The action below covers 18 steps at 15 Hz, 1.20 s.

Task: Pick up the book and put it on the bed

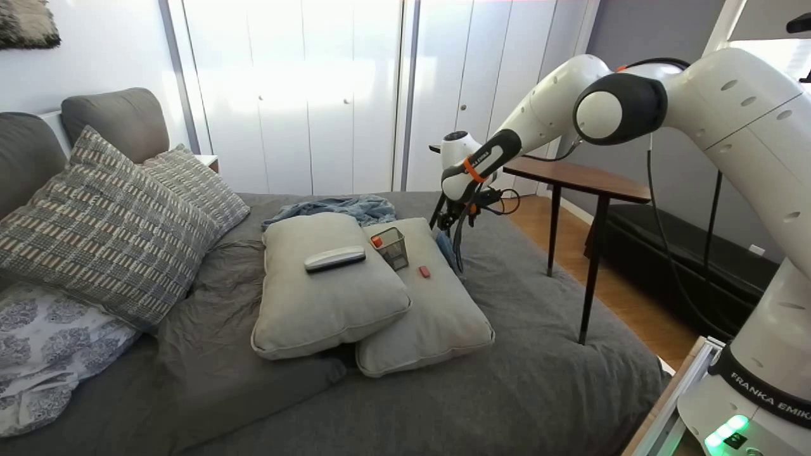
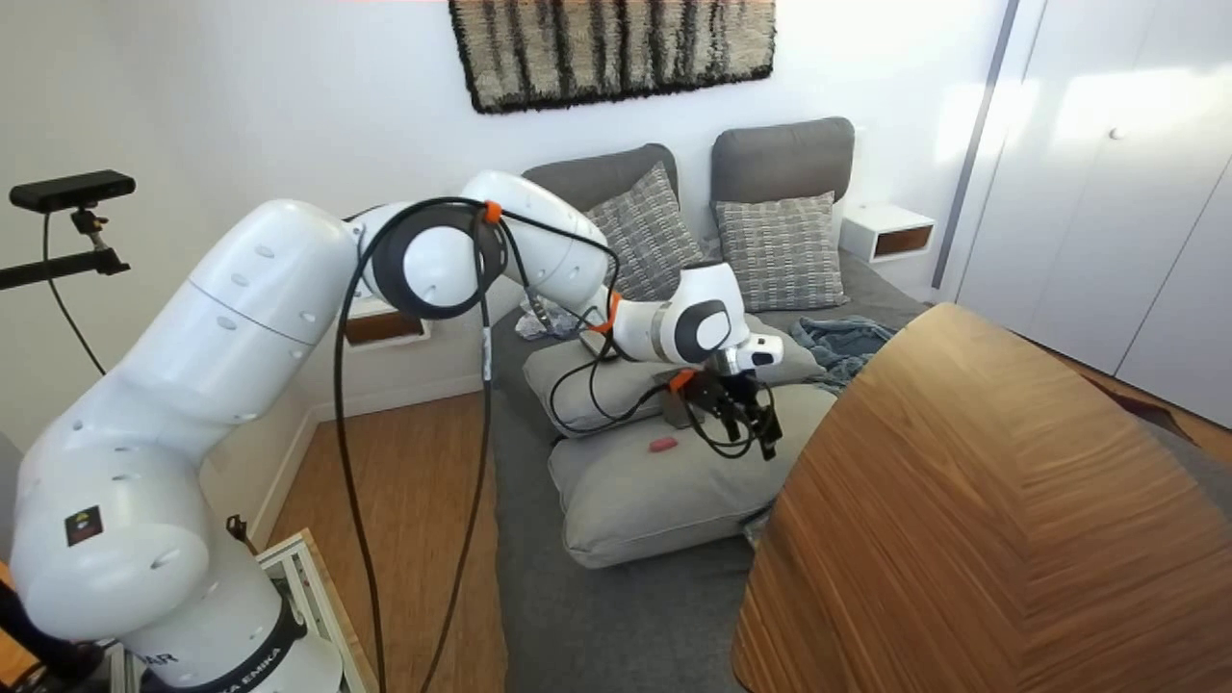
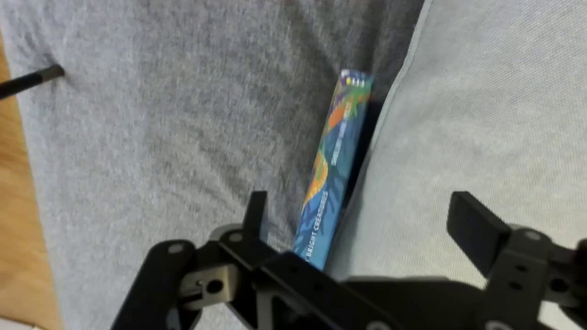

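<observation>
The blue book [image 3: 337,160], with orange drawings and white lettering on its narrow side, stands on edge on the grey bed [image 3: 183,128], alongside a beige cushion. In an exterior view the book [image 1: 447,250] is a small blue strip partly behind the cables and gripper. My gripper [image 3: 358,196] is open and empty. In the wrist view one finger is on the duvet side of the book and one over the cushion; the book's near end is hidden behind the gripper. The gripper shows above the cushion edge in both exterior views [image 1: 457,218] [image 2: 756,433]. I cannot tell its exact height.
Two beige cushions [image 1: 437,323] overlap on the bed. On them are a silver-black case [image 1: 334,258], a mesh holder [image 1: 394,247] and a small red block [image 1: 424,272]. A wooden table [image 2: 962,539] with slim dark legs stands near the arm. Blue cloth [image 1: 355,208] lies behind.
</observation>
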Each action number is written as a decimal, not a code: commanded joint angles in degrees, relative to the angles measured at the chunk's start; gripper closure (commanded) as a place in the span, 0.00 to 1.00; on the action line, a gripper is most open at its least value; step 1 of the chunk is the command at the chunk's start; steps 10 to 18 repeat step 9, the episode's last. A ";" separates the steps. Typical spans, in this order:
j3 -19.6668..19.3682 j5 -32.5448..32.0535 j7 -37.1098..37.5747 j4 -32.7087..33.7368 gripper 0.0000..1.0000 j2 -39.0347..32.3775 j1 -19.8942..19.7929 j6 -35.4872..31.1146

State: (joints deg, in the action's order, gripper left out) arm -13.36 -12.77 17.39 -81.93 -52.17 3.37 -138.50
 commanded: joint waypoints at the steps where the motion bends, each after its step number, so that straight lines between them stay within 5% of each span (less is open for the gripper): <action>1: -2.95 -7.82 -1.87 -12.73 0.00 9.71 5.25 -5.08; 7: -7.18 -27.37 2.57 -27.24 0.00 20.28 16.57 -5.84; 8: -3.55 -22.86 1.11 -19.38 0.00 14.95 11.27 -4.40; 18: -3.53 -25.59 2.31 -21.56 0.00 16.58 12.50 -4.21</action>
